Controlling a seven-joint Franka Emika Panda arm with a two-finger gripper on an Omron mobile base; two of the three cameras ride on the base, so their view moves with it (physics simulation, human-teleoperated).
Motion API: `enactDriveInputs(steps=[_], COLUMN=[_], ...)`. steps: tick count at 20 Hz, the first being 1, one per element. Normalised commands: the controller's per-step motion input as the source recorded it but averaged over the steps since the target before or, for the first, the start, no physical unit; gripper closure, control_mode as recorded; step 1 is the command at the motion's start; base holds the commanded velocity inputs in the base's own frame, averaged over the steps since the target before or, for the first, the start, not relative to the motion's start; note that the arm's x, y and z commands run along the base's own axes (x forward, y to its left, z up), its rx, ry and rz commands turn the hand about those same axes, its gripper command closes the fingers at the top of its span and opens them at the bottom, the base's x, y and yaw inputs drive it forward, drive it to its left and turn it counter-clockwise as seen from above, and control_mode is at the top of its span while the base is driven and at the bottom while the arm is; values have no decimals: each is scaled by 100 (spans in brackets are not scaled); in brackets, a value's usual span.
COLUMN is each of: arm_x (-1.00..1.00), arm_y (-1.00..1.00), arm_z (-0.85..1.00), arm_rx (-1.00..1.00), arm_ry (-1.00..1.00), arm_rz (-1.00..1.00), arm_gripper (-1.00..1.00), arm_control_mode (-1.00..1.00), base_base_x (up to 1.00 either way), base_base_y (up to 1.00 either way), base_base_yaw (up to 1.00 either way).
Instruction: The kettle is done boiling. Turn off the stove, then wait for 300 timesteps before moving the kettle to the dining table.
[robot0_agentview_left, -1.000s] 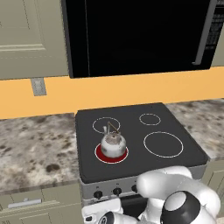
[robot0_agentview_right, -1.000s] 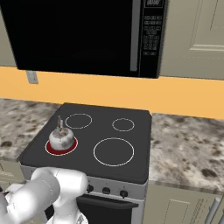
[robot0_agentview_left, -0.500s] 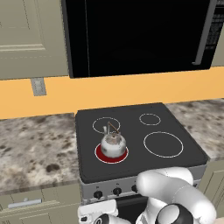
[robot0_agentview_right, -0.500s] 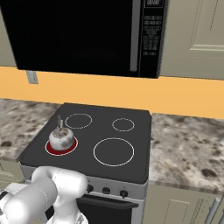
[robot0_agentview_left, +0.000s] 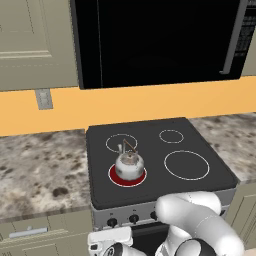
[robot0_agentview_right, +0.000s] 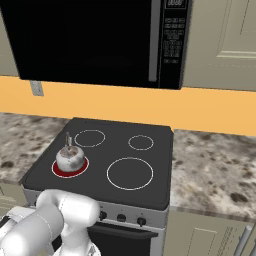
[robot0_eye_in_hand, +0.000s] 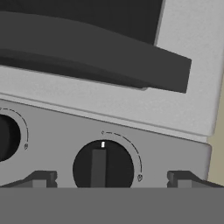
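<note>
Kettle (robot0_agentview_left: 129, 165) sits centre-left of the left base view, on the front-left burner ring (robot0_agentview_left: 127, 175), which glows red under it, so the heat is probably on and the switch-off step is not yet done. Stove (robot0_agentview_left: 200, 145) is a flat black glass top with thin white ring outlines over a grey front panel. The kettle is small, squat, rounded silver metal with a thin brown wire handle standing up at its back. In the hand view the gripper (robot0_eye_in_hand: 108, 179) faces that panel, with a black round knob (robot0_eye_in_hand: 103, 168) between its two dark fingertips (robot0_eye_in_hand: 40, 179), one at lower left and one at lower right, fingers spread wide with nothing held. The knob has a raised bar grip and a white tick at its top, and a thin dashed arc is printed around it. It looks lined up to pinch that bar and twist. A second knob (robot0_eye_in_hand: 8, 136) sits at the left edge. Above them runs a dark, smooth oven handle (robot0_eye_in_hand: 100, 54) across matte grey metal. Speckled marble counter (robot0_agentview_left: 40, 170) flanks the stove, orange wall behind.
</note>
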Motion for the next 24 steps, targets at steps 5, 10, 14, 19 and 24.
enactDriveInputs(steps=[5,10,14,19,24], arm_x=[4,17,24,21,12], arm_y=[-15,-4,0,1,1], arm_z=[0,0,0,-1,0], arm_rx=[0,0,0,0,0], arm_ry=[0,0,0,0,1], arm_rz=[-3,-1,0,0,0], arm_gripper=[-100,-100,-100,100,100], arm_control_mode=[-100,-100,-100,-100,-100], base_base_x=[0,0,0,0,0], base_base_y=[0,0,0,0,0], base_base_yaw=[0,0,0,0,0])
